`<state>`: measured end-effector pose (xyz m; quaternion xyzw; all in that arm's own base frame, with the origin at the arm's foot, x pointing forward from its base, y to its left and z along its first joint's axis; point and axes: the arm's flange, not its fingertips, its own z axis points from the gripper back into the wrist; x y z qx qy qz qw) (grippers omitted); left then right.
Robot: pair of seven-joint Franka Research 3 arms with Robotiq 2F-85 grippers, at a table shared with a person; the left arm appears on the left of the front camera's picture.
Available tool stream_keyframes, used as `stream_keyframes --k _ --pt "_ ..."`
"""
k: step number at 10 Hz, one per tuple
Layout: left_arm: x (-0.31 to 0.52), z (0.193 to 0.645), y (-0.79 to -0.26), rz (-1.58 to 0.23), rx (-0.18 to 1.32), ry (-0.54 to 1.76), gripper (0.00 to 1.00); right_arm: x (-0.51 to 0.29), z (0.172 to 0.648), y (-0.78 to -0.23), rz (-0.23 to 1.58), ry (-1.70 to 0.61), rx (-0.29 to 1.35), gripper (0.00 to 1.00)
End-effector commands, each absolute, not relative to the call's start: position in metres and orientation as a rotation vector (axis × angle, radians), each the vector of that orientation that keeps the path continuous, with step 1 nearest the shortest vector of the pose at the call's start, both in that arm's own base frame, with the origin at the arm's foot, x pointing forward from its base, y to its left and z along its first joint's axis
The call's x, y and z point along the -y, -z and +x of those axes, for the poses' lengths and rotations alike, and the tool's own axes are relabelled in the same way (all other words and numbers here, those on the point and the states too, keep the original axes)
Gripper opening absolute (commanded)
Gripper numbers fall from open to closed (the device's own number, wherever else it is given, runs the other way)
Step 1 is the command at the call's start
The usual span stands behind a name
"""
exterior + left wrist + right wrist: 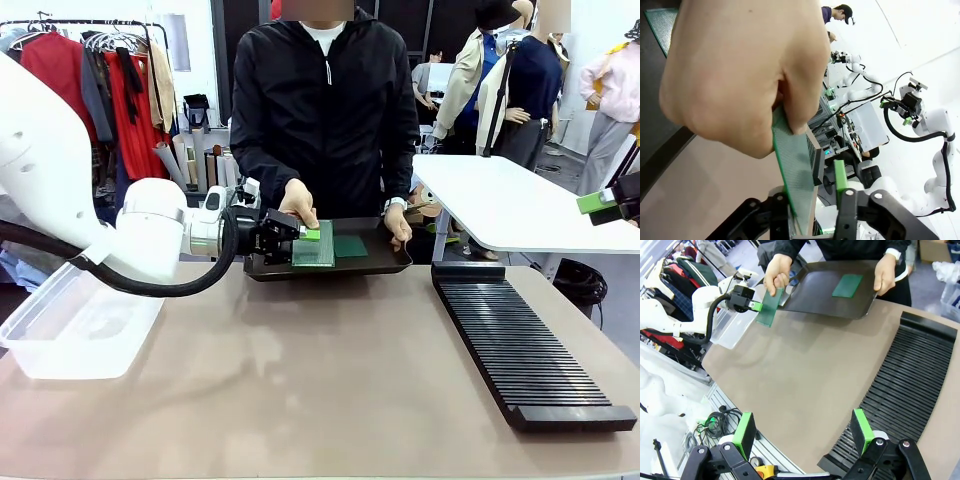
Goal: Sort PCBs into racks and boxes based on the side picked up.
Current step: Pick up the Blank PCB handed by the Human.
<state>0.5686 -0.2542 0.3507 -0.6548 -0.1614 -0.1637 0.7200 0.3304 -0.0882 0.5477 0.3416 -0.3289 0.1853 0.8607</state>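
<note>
Matte tan tabletop (300, 400); left gripper (812, 192) apart around thin gridded PCB (795, 165); right gripper (802, 425) spread wide.

Open table middle (300, 390) between box (25, 362) and rack (520, 350); person's hand (298, 203) crowds tray (385, 252).

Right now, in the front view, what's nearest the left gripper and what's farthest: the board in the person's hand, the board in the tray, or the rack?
1. Board in the person's hand: at the left gripper, between its jaws.
2. Board in the tray: just to the right.
3. Rack: far off on the right.
</note>
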Motion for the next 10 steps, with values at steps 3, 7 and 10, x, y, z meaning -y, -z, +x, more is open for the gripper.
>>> stream_keyframes --k 3,7,10 --pt "0.2561 0.5702 -0.3498 -1.455 0.378 0.344 0.0 0.0873 0.3322 -0.5477 0.74 -0.4 0.713 1.0" --pt "0.2537 0.5688 -0.3504 -1.446 0.357 0.36 0.0 0.0873 0.3322 -0.5477 0.74 -0.4 0.713 1.0" --pt "0.2537 0.5688 -0.3504 -1.446 0.357 0.36 0.0 0.0873 0.3322 -0.5477 0.74 -0.4 0.713 1.0"
